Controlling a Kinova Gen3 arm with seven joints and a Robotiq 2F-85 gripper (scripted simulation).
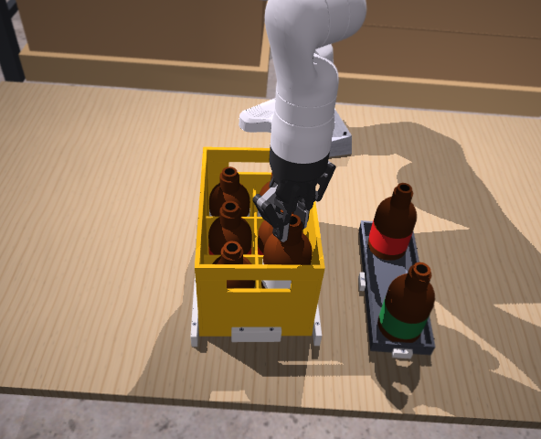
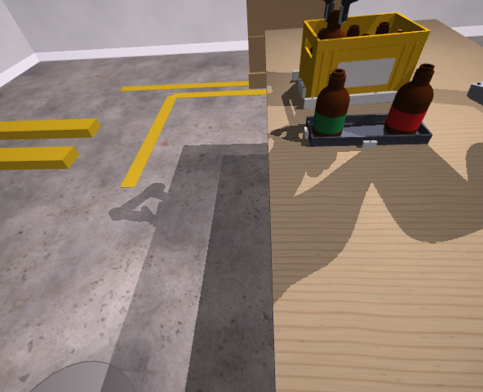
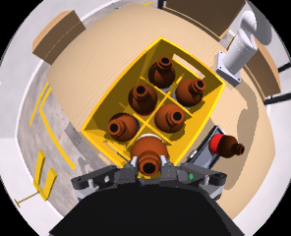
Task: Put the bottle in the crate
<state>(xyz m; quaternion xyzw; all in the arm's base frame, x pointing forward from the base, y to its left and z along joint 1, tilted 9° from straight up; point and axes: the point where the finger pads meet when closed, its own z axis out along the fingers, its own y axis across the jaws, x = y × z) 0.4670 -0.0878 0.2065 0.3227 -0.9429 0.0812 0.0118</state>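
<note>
The yellow crate [image 1: 253, 245] stands mid-table with several brown bottles in its slots. My gripper [image 1: 285, 221] is shut on the neck of a brown bottle [image 1: 287, 245] that hangs upright partway down in the crate's front right slot, sunk to its shoulders. The held bottle also shows in the wrist view [image 3: 147, 152] between my fingers, and in the exterior view [image 2: 331, 26] at the crate's near corner. The dark tray to the right holds a red-banded bottle [image 1: 393, 221] and a green-banded bottle [image 1: 407, 303], both upright.
The arm's base [image 1: 294, 124] stands behind the crate. Brown boxes [image 1: 143, 33] line the table's back edge. The table's front edge runs close below the crate and tray. The crate sits on a pale grey carrier [image 1: 255, 333].
</note>
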